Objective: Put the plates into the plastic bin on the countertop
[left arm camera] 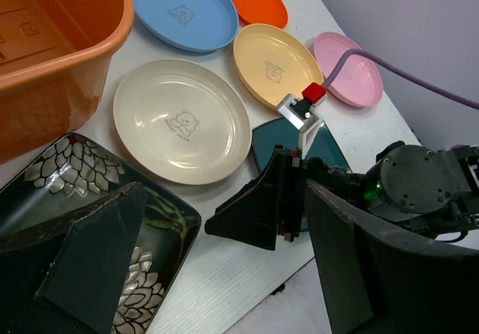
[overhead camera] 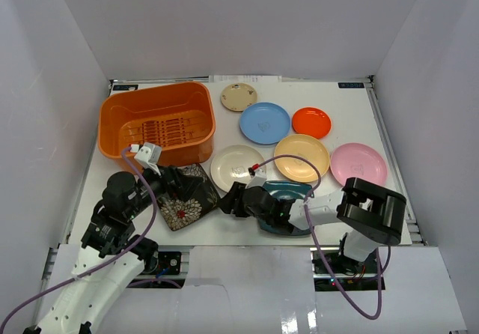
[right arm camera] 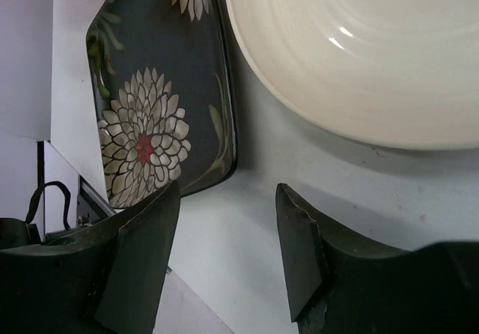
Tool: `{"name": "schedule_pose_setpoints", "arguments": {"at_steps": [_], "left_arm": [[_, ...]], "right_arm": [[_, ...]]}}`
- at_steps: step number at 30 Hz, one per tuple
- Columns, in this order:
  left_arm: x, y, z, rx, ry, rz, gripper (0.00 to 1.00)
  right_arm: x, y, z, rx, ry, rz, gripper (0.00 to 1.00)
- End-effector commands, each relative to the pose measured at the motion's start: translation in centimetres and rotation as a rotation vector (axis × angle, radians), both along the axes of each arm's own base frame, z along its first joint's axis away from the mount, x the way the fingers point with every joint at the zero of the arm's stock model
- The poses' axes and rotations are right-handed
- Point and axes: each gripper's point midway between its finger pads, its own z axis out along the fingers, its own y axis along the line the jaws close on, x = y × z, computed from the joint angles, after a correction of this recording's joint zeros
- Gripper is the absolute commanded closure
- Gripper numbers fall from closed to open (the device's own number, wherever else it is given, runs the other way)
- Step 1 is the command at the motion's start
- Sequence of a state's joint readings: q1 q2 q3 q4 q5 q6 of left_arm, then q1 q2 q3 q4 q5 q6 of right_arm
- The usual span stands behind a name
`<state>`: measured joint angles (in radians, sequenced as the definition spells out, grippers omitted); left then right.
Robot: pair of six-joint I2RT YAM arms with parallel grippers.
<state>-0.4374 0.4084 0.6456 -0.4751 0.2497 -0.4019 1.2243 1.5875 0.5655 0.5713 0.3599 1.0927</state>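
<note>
Your right gripper [right arm camera: 228, 192] is partly open with nothing between its fingers, low over the bare countertop [right arm camera: 247, 274]. Just ahead of its left finger lies the rim of the black floral plate [right arm camera: 150, 124]. Ahead and to the right sits the cream plate [right arm camera: 359, 49], close beside the floral one but apart from it.

The step in hand looks like lifting the floral plate. Come at its raised rim rather than the flat face. Keep the fingers level with the table, slide one under the lip, and close only once the rim is well inside. Steer clear of the cream plate, which a wide finger could nudge.

Your left gripper [overhead camera: 168, 180] is also unclenched and hangs directly above the floral plate, so don't crowd both arms onto it.

The plate lies flat and face up. Being square, it has no real long axis. It sits cornerwise, one corner toward the plastic bin [overhead camera: 206, 117] beyond the left gripper and the opposite corner toward the arm bases. No plate shows inside the bin.
</note>
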Motion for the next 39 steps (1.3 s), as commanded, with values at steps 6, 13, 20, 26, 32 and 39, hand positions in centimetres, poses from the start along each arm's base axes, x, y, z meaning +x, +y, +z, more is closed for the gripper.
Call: {"name": "schedule_pose_setpoints", "arguments": {"at_steps": [6, 13, 20, 26, 32, 39], "left_arm": [[-0.1, 0.0, 0.8, -0.018, -0.035, 0.003, 0.02], [0.0, 0.0, 0.8, -0.015, -0.032, 0.003, 0.02], [0.3, -0.1, 0.4, -0.015, 0.009, 0.011, 0.06], [0.7, 0.7, 4.0, -0.033, 0.052, 0.086, 0.11], [-0.5, 2.0, 5.3, -0.016, 0.209, 0.159, 0.19], [-1.6, 1.0, 4.5, -0.070, 0.342, 0.138, 0.22]], "right_arm": [[2.1, 3.8, 1.8, 0.112, -0.018, -0.058, 0.42], [2.6, 5.3, -1.5, 0.104, 0.069, -0.060, 0.53], [2.5, 4.1, -3.0, 0.111, 0.099, -0.091, 0.88], [1.5, 2.6, 1.1, 0.179, 0.015, -0.041, 0.92], [1.4, -1.3, 10.8, 0.348, -0.132, -0.063, 0.92], [3.6, -10.0, 19.1, 0.488, -0.258, -0.199, 0.92]]}}
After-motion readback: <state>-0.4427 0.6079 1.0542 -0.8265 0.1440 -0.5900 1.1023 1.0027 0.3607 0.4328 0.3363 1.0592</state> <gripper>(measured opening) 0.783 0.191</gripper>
